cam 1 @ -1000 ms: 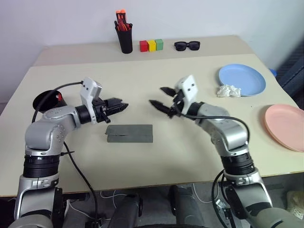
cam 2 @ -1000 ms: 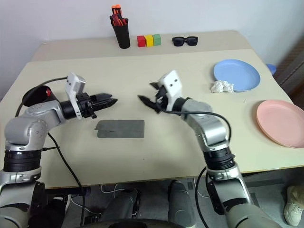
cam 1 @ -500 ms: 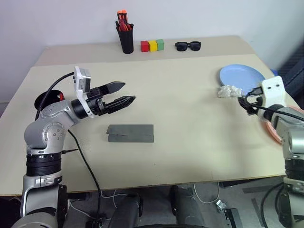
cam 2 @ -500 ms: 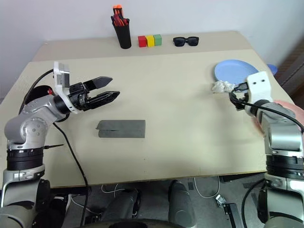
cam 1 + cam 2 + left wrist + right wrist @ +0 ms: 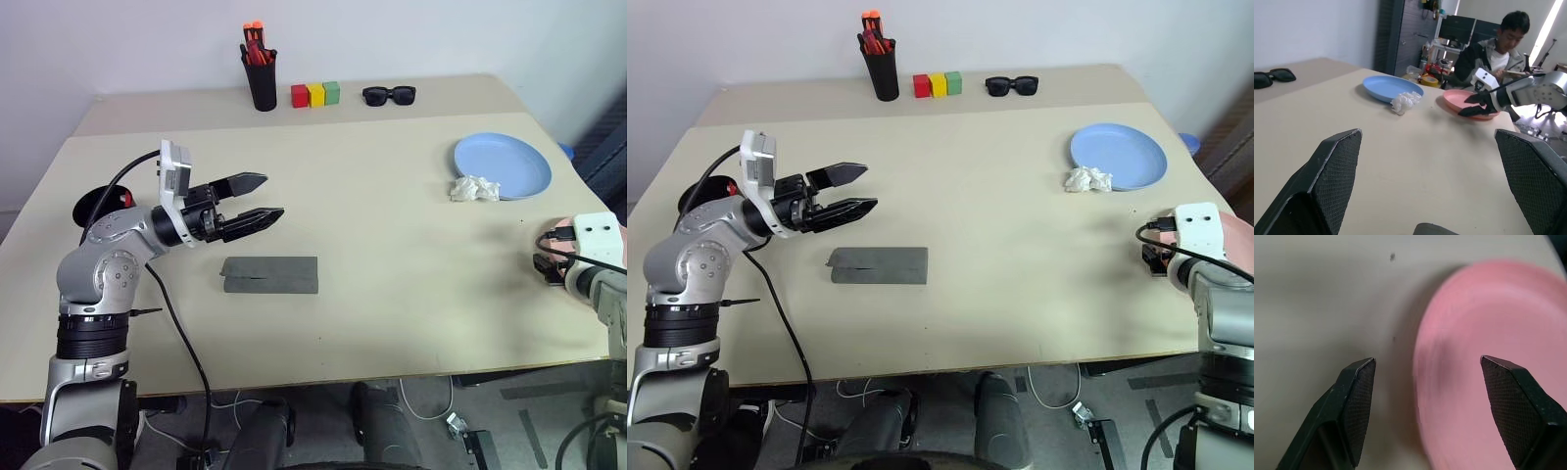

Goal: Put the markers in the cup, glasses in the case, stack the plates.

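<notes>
Left gripper [image 5: 263, 197] gapes wide, empty, above the closed grey case [image 5: 270, 274]; right gripper [image 5: 1426, 382] (open, empty) straddles the pink plate's [image 5: 1484, 362] rim

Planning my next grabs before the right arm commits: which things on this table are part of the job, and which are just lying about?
Job: sunglasses, grey case, black cup, blue plate, pink plate.
Lying about: coloured blocks, pen holder with orange pens, crumpled tissue.
</notes>
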`<state>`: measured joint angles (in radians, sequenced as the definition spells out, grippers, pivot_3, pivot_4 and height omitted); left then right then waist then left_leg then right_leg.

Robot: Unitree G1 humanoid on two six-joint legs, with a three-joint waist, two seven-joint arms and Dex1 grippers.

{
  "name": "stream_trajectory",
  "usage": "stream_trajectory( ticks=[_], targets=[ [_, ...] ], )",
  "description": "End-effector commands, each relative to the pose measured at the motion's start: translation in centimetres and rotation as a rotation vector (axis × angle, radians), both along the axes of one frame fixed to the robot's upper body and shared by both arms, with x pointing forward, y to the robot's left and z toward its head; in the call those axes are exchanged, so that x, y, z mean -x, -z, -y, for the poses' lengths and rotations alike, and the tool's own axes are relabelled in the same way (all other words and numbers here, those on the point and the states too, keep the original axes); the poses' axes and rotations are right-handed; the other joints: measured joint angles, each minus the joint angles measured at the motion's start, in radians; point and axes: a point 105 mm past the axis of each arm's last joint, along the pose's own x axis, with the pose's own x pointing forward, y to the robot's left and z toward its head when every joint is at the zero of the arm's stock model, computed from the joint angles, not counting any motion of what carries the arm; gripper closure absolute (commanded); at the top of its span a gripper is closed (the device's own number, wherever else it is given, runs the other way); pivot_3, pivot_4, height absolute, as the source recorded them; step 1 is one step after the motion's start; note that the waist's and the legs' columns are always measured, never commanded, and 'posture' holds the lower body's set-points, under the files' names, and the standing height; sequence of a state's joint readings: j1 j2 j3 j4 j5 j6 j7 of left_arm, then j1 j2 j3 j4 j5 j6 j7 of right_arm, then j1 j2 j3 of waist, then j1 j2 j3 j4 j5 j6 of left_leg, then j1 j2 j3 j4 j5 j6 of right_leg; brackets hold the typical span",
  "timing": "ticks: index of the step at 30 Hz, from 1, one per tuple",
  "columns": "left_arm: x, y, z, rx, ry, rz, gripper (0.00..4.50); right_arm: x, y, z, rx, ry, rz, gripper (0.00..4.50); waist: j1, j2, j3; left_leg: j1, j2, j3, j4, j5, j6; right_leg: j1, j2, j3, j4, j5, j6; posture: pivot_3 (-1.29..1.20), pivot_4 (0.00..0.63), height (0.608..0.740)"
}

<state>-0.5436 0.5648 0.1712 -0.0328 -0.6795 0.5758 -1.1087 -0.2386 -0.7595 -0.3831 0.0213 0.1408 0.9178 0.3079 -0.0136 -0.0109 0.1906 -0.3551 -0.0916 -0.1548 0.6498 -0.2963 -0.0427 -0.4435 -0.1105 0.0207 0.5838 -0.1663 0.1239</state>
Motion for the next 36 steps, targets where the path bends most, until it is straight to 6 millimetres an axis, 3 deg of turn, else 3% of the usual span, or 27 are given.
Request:
stream_trajectory(
  ticks=[1, 2, 7, 8, 12, 15, 18, 22, 27, 34, 36],
  targets=[
    [0.1, -0.9, -0.1, 0.0, -0.002, 0.043, 0.0, 0.3, -0.6, 0.5, 0.003, 0.022, 0.034, 1.56, 0.0, 0.0, 0.0, 0.0, 0.0, 0.0, 0.0, 0.0, 0.0, 0.0, 0.0, 0.0, 0.0, 0.0, 0.0, 0.0, 0.15, 0.74],
    [0.1, -0.9, -0.1, 0.0, -0.005, 0.042, 0.0, 0.4, -0.4, 0.7, 0.006, 0.035, 0.032, 1.82, 0.0, 0.0, 0.0, 0.0, 0.0, 0.0, 0.0, 0.0, 0.0, 0.0, 0.0, 0.0, 0.0, 0.0, 0.0, 0.0, 0.15, 0.74],
    [0.0, -0.9, -0.1, 0.006, -0.022, 0.041, 0.0, 0.1, -0.6, 1.4, 0.039, 0.059, 0.044, 4.39, 0.001, 0.0, 0.0, 0.0, 0.0, 0.0, 0.0, 0.0, 0.0, 0.0, 0.0, 0.0, 0.0, 0.0, 0.0, 0.0, 0.15, 0.74],
    [0.0, -0.9, -0.1, 0.006, -0.025, 0.041, 0.0, -0.1, -1.0, 1.5, 0.049, 0.069, 0.064, 4.46, 0.001, 0.0, 0.0, 0.0, 0.0, 0.0, 0.0, 0.0, 0.0, 0.0, 0.0, 0.0, 0.0, 0.0, 0.0, 0.0, 0.15, 0.74],
    [-0.3, -1.1, -0.2, 0.017, -0.044, 0.04, 0.0, -1.8, -4.2, 1.8, 0.18, 0.047, 0.179, 4.46, 0.0, 0.0, 0.0, 0.0, 0.0, 0.0, 0.0, 0.0, 0.0, 0.0, 0.0, 0.0, 0.0, 0.0, 0.0, 0.0, 0.15, 0.74],
    [-0.4, -1.4, 0.1, 0.025, -0.054, 0.047, 0.0, -4.4, -7.5, -0.1, 0.317, -0.089, 0.285, 4.46, -0.006, 0.0, 0.0, 0.001, 0.0, 0.002, 0.0, 0.0, 0.0, 0.0, 0.0, 0.001, 0.0, 0.0, 0.0, 0.0, 0.15, 0.74],
    [-0.5, -1.5, 0.4, 0.032, -0.057, 0.052, 0.0, -7.3, -8.8, -2.1, 0.394, -0.224, 0.323, 4.46, -0.01, 0.001, 0.0, 0.002, 0.0, 0.004, 0.0, 0.0, 0.0, 0.0, 0.0, 0.003, 0.0, 0.001, 0.001, 0.0, 0.15, 0.74],
    [-0.4, -1.5, 0.7, 0.04, -0.066, 0.061, 0.0, -11.2, -10.3, -4.6, 0.366, -0.326, 0.41, 4.46, -0.008, 0.0, 0.0, 0.002, 0.001, 0.005, 0.0, 0.0, 0.0, 0.0, 0.002, 0.003, -0.001, 0.001, 0.001, 0.0, 0.15, 0.74],
    [-0.1, -1.5, 0.6, 0.041, -0.085, 0.063, 0.0, -14.2, -10.1, -7.1, 0.374, -0.416, 0.401, 4.46, -0.007, 0.0, 0.0, 0.0, 0.002, 0.007, -0.001, 0.002, -0.004, 0.0, 0.001, 0.004, -0.005, 0.002, 0.001, 0.0, 0.15, 0.74],
    [0.8, -1.3, 0.2, 0.054, -0.114, 0.059, 0.0, -15.2, -9.2, -8.2, 0.286, -0.422, 0.399, 4.46, -0.008, 0.0, 0.0, -0.001, 0.001, 0.007, -0.002, 0.002, -0.003, -0.001, 0.001, 0.004, -0.006, 0.003, 0.002, 0.0, 0.15, 0.74],
    [0.9, -1.1, 0.1, 0.059, -0.121, 0.051, 0.0, -15.2, -8.9, -8.1, 0.253, -0.407, 0.4, 3.85, -0.009, 0.0, 0.0, -0.001, 0.001, 0.007, -0.002, 0.001, -0.003, -0.001, 0.001, 0.004, -0.005, 0.003, 0.002, 0.0, 0.15, 0.74]
  ],
)
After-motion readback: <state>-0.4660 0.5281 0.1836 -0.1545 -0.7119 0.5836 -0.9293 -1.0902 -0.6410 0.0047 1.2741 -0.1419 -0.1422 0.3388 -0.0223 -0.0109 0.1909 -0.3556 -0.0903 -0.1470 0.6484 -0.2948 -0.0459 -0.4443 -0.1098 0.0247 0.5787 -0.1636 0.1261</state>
